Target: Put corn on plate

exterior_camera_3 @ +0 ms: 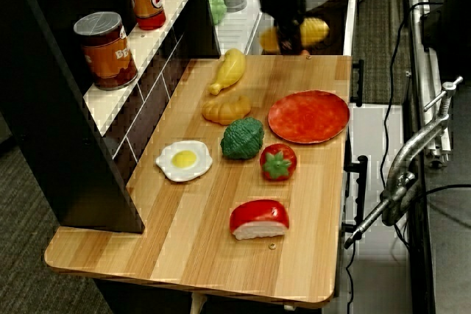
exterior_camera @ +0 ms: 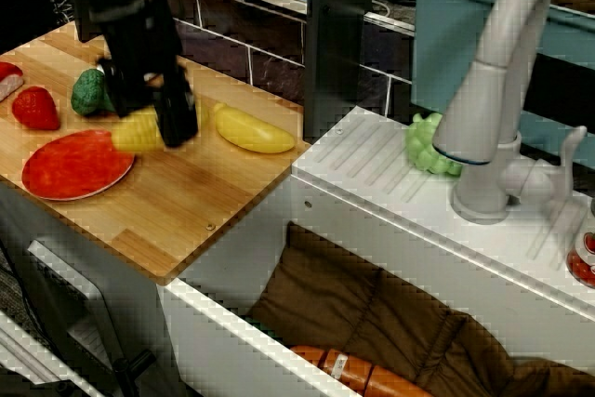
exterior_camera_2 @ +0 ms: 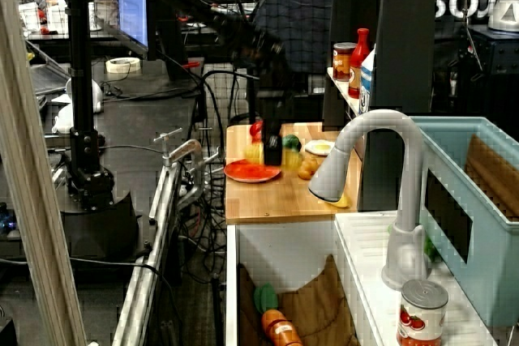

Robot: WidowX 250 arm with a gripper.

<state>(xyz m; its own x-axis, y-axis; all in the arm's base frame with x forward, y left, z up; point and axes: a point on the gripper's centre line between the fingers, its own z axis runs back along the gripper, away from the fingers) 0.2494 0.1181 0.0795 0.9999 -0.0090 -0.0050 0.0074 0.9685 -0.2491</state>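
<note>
Plate (exterior_camera_3: 309, 116) sat empty, just below and beside my gripper (exterior_camera: 160, 120). Jaws were clamped on the corn (exterior_camera_3: 313, 32), held above the wooden counter (exterior_camera_3: 221, 240). Sink (exterior_camera: 390, 323) lay off to one side.

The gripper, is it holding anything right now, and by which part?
The gripper holds the corn near its middle, lifted just beyond the plate.

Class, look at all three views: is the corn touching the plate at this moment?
Apart. The view from the far end of the counter shows the corn, held in the gripper, with bare wood between it and the plate.
</note>
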